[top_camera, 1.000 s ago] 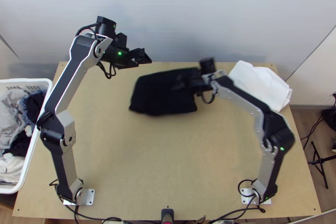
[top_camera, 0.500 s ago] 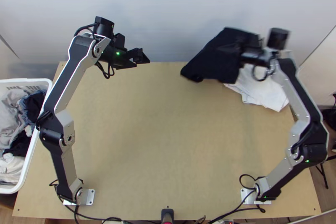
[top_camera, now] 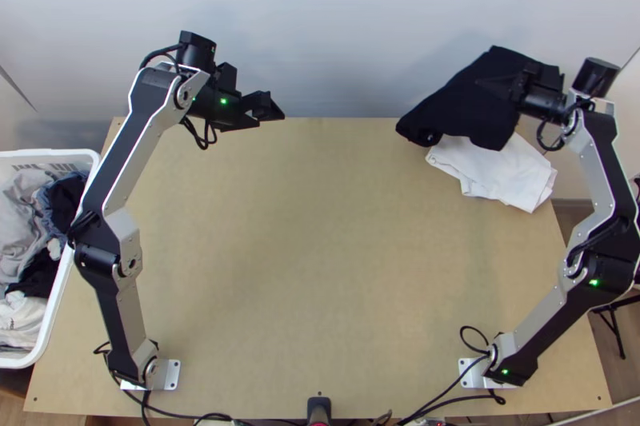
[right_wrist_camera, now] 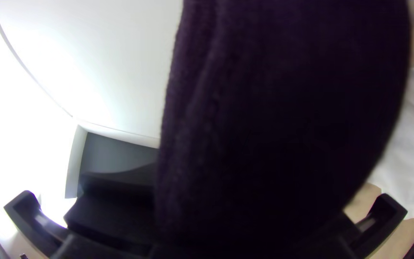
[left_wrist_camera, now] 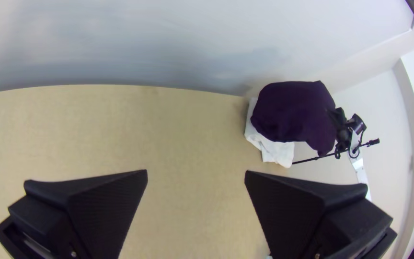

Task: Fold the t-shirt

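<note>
The black t-shirt, a folded bundle, is held up by my right gripper over the table's far right corner, above a white cloth. In the right wrist view the dark t-shirt passes between the fingers of my right gripper, covering much of them. My left gripper hangs near the table's far edge, left of the middle. Seen in the left wrist view, my left gripper is open with nothing between its fingers, and the t-shirt is farther off.
A white folded cloth lies at the table's far right corner, partly beneath the raised t-shirt. At the left edge stands a white basket of mixed clothes. The bare tabletop spreads between the two arms.
My right gripper has carried the black bundle from the far middle of the table up and rightward, over the white cloth. The left arm has barely moved.
</note>
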Available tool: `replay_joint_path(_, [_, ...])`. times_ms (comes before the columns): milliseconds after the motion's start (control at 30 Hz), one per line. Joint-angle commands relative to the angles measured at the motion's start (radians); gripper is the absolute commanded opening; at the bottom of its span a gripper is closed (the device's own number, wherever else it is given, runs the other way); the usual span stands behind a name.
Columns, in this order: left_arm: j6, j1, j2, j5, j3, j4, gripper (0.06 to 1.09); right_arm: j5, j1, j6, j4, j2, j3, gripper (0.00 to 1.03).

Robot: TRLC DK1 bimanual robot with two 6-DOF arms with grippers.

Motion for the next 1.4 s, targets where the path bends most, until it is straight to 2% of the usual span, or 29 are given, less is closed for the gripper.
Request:
replay_joint_path(0, [0.001, 0.004, -0.002, -0.001, 0.001, 0.0, 1.04, -0.048, -0.071, -0.03, -0.011, 0.04, -0.003, 0.03])
replay_joint_path(267, [0.001, 0.005, 0.0, -0.001, 0.01, 0.003, 1.04, -0.065, -0.119, -0.056, -0.033, 0.098, -0.007, 0.03])
replay_joint_path(467, [0.001, 0.005, 0.004, -0.001, 0.018, 0.008, 1.04, -0.062, -0.14, -0.131, -0.108, 0.149, -0.021, 0.03])
replay_joint_path(700, [0.001, 0.007, 0.009, -0.001, 0.018, 0.008, 1.04, -0.031, -0.2, -0.168, -0.14, 0.167, -0.052, 0.03])
replay_joint_path(767, [0.001, 0.007, 0.011, 0.0, 0.018, 0.01, 1.04, -0.016, -0.217, -0.222, -0.192, 0.169, -0.052, 0.03])
replay_joint_path(933, [0.001, 0.007, 0.017, 0.0, 0.018, 0.01, 1.04, 0.082, -0.232, -0.461, -0.418, 0.167, -0.041, 0.03])
replay_joint_path(1000, [0.001, 0.005, 0.02, 0.0, 0.018, 0.011, 1.04, 0.096, -0.24, -0.492, -0.459, 0.166, -0.043, 0.03])
replay_joint_path(1033, [0.001, 0.004, 0.021, 0.0, 0.018, 0.011, 1.04, 0.102, -0.247, -0.496, -0.467, 0.163, -0.043, 0.12])
replay_joint_path(1067, [0.001, 0.002, 0.021, 0.0, 0.018, 0.013, 1.04, 0.11, -0.255, -0.504, -0.471, 0.158, -0.043, 0.39])
replay_joint_path(1100, [0.001, 0.002, 0.021, 0.0, 0.018, 0.013, 1.04, 0.124, -0.263, -0.509, -0.473, 0.15, -0.046, 0.75])
replay_joint_path(1133, [0.001, 0.001, 0.021, 0.0, 0.018, 0.013, 1.04, 0.148, -0.27, -0.513, -0.473, 0.143, -0.047, 1.02])
replay_joint_path(1200, [0.001, 0.002, 0.02, 0.0, 0.018, 0.011, 1.04, 0.248, -0.283, -0.544, -0.473, 0.123, -0.047, 0.99])
replay_joint_path(1233, [0.001, 0.002, 0.02, 0.002, 0.018, 0.011, 1.04, 0.331, -0.286, -0.568, -0.473, 0.106, -0.05, 0.99])
replay_joint_path(1367, [0.002, 0.013, 0.014, 0.002, 0.016, 0.006, 1.04, 0.754, -0.307, -0.579, -0.387, 0.057, -0.059, 0.99])
